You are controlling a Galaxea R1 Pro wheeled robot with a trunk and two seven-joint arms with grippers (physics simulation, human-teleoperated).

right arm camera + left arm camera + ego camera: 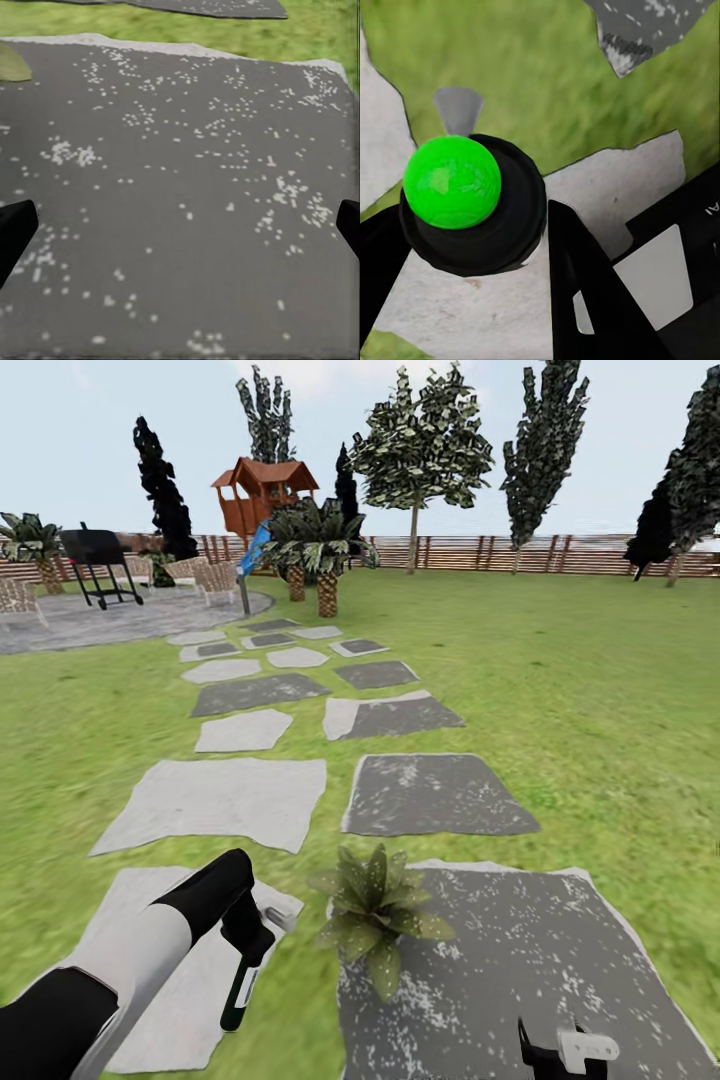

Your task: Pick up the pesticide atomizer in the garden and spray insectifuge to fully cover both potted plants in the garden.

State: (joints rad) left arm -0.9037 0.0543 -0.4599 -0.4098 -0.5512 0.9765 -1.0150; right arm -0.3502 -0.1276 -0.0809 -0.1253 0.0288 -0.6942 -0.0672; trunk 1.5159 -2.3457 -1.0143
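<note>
Lawn with stepping stones; one potted plant stands at a dark stone's far-left corner. Left pincer, closed on the atomizer, hangs beside it. Right pincer gapes empty. Spraying stage: aiming the nozzle plantward likely follows.

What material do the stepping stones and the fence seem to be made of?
Stepping stones: likely matte stone or slate, grey with pale speckles and irregular edges; some are lighter, like concrete. Fence: seemingly wood, brown horizontal slats between posts.
</note>
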